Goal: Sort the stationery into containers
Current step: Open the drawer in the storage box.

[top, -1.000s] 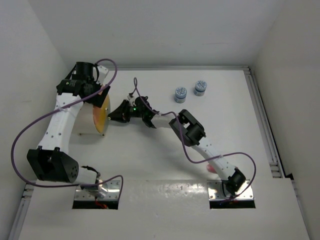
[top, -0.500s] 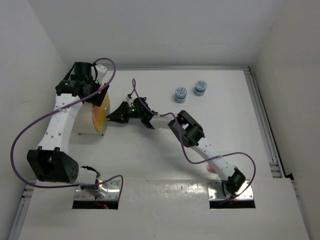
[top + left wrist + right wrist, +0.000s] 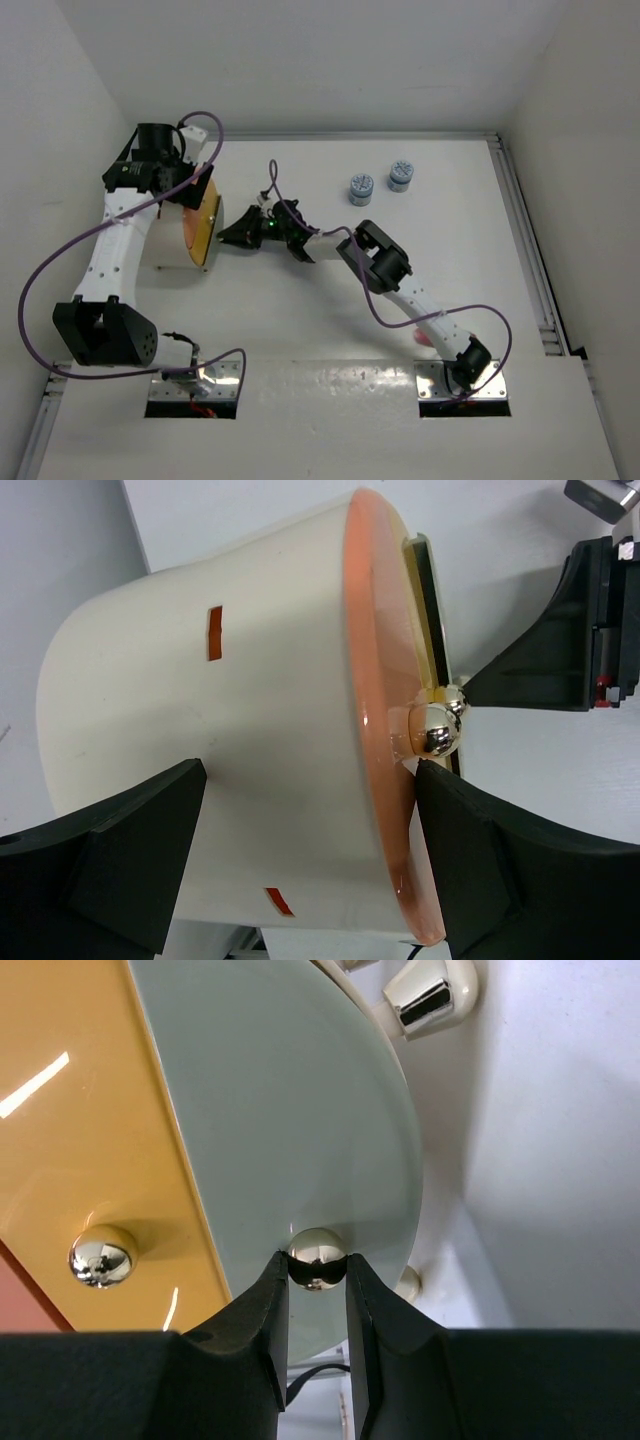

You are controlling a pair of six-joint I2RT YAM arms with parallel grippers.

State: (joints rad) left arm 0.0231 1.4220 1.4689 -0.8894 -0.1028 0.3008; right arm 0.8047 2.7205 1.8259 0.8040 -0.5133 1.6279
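Note:
The cream drum container (image 3: 172, 252) lies on its side at the left, its orange round face (image 3: 206, 228) turned to the right. My right gripper (image 3: 222, 237) is shut on a shiny drawer knob (image 3: 317, 1257) set in a pale grey-green panel (image 3: 290, 1110); a second knob (image 3: 100, 1256) sits on the orange panel beside it. My left gripper (image 3: 310, 770) is open over the drum (image 3: 230, 700), one finger above its cream wall and the other against the orange rim (image 3: 375, 680). Two round blue-and-white pieces (image 3: 361, 187) (image 3: 400, 175) stand at the back. A pink piece (image 3: 424, 338) peeks from under the right arm.
White enclosure walls close in on the left, back and right. A metal rail (image 3: 525, 240) runs along the right side. Purple cables (image 3: 45, 270) loop beside the left arm and over the right forearm. Both arm bases sit at the near edge.
My right gripper has closed on the knob. My left gripper has shifted slightly to the left over the drum.

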